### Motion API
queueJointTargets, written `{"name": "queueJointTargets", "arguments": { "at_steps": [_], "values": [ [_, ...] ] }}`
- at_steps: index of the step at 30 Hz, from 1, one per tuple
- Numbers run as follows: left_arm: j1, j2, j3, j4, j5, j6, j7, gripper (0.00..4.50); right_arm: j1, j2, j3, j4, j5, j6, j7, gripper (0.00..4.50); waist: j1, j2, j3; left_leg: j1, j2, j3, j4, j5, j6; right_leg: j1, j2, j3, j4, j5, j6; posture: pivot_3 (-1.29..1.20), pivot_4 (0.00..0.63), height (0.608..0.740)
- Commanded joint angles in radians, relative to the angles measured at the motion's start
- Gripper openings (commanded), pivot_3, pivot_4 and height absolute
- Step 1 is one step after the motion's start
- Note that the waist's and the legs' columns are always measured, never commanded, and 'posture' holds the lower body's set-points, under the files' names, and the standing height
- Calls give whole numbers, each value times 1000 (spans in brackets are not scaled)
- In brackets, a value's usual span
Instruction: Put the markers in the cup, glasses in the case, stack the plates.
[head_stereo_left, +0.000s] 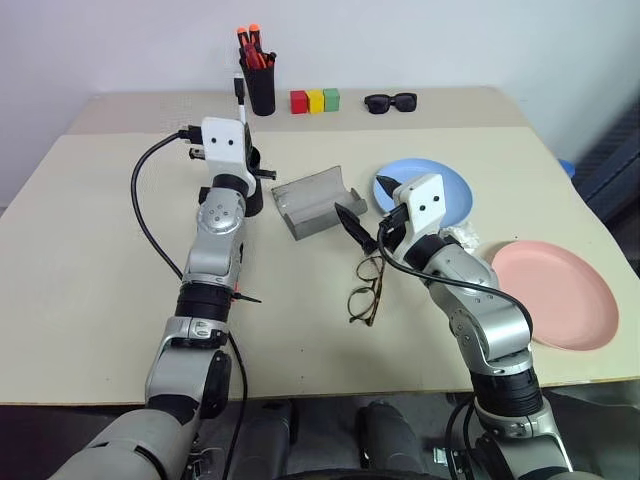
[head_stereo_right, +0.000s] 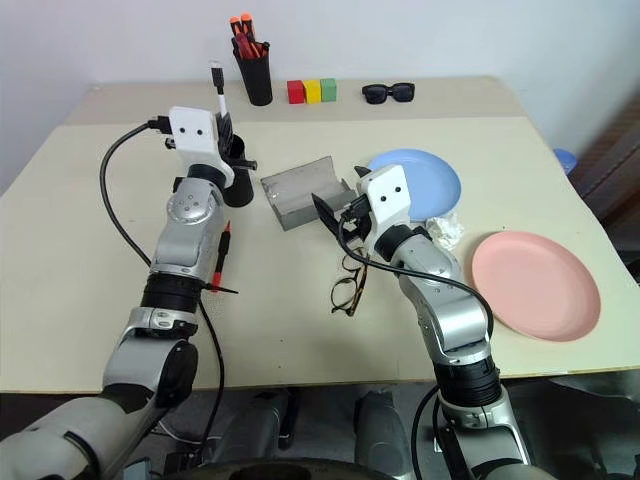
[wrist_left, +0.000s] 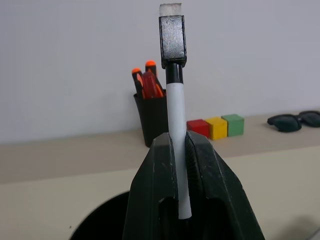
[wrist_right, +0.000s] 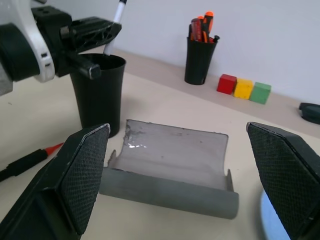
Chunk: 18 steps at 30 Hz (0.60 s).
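While the left gripper (wrist_left: 181, 165) is clamped on a white-barrelled marker (wrist_left: 176, 115) with a black cap, it sits directly above the black cup (wrist_right: 98, 90), the marker standing upright with its cap uppermost. The cup stands on the table (head_stereo_left: 90, 250) left of centre, largely hidden by the wrist in the head views (its rim and wall are plain in the right wrist view).

The red-ended marker (head_stereo_right: 221, 255), black barrel, lies flat on the table near the cup on its near side, beside the left forearm, touched by neither gripper.

Right gripper (wrist_right: 185, 170): fingers spread wide, nothing between them. It hovers just near of the grey case (head_stereo_left: 318, 200), which lies open at table centre, hollow side up, to the right of the cup.

The wire-rimmed glasses (head_stereo_left: 366, 290) lie on the table nearer than the case, just left of the right forearm, apart from the case.

Plates: light blue plate (head_stereo_left: 455, 185) to the right of the case, partly behind the right wrist; pink plate (head_stereo_left: 560, 295) further right and nearer, well apart from the blue one, not stacked. A crumpled white scrap (head_stereo_right: 447, 230) lies between them.

Far edge of the table: slim black pen pot (head_stereo_left: 261, 85) with orange-topped markers, then red, yellow and green blocks (head_stereo_left: 315, 100), then black sunglasses (head_stereo_left: 391, 102) to their right.
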Motion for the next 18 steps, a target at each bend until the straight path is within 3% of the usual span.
{"name": "queueJointTargets", "arguments": {
  "at_steps": [1,11,14,18],
  "values": [
    [8,-3,-5,-44,17,-8,20,20,-14,2,-17,-46,1,-25,-3,4500,1,0,0,0,0,0,0,0,0,0,0,0,0,0,0,0,150,740],
    [41,-4,-5,-81,54,36,84,20,-26,4,-12,-31,1,-31,4,4500,2,0,0,0,0,0,0,0,0,0,0,0,0,0,0,0,150,740],
    [42,-6,-2,-85,49,43,77,1123,-26,5,-10,-31,1,-31,3,4500,3,0,0,0,0,0,0,0,0,0,0,0,0,0,0,0,150,740],
    [44,-5,-2,-92,68,59,103,3150,-23,5,-10,-33,1,-29,1,4500,2,0,0,0,0,0,0,0,0,0,0,0,0,0,0,0,150,740]
  ]
}}
